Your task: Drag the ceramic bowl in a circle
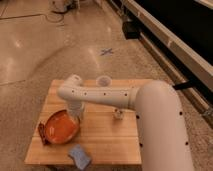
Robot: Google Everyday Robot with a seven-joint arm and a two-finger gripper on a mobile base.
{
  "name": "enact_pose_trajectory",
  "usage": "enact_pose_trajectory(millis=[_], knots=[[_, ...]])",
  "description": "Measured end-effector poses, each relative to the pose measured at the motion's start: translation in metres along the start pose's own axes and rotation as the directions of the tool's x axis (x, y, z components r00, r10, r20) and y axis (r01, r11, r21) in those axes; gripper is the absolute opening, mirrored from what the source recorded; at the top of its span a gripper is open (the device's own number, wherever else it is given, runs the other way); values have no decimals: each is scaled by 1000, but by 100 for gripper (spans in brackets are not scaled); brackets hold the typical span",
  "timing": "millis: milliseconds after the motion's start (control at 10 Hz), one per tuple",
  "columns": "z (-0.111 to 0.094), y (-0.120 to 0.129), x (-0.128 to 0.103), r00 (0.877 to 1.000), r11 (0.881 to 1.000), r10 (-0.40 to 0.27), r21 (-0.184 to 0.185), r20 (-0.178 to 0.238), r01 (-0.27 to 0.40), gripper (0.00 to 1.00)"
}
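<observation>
Looking down on the wooden table, we see the ceramic bowl sitting toward the table's left side, near the left edge. Its glossy orange inside faces up and a darker rim runs around it. It appears slightly tilted, though we cannot be sure.

The white arm reaches across the tabletop from the right and bends down at its far end. The gripper hangs below that bend, right at the bowl's upper right rim. We cannot tell whether it grips the rim or only touches it.

A small dark red-brown object lies against the bowl's left side, partly hidden by it. A blue cloth-like item rests near the front edge of the table, just below the bowl and apart from it. 1 white cup stands near the back edge, behind the arm. A second small pale object stands near the middle of the table, to the right of the gripper. A blue cross mark shows on the floor beyond the table.
</observation>
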Motion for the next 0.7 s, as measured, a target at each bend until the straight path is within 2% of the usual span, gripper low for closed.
enact_pose_trajectory(millis=[300, 400, 700], knots=[[-8, -2, 38, 999, 1000, -24, -7, -47, 23, 0], [-13, -3, 57, 997, 1000, -23, -14, -73, 22, 0], [-21, 11, 86, 994, 999, 0, -39, -113, -5, 0]])
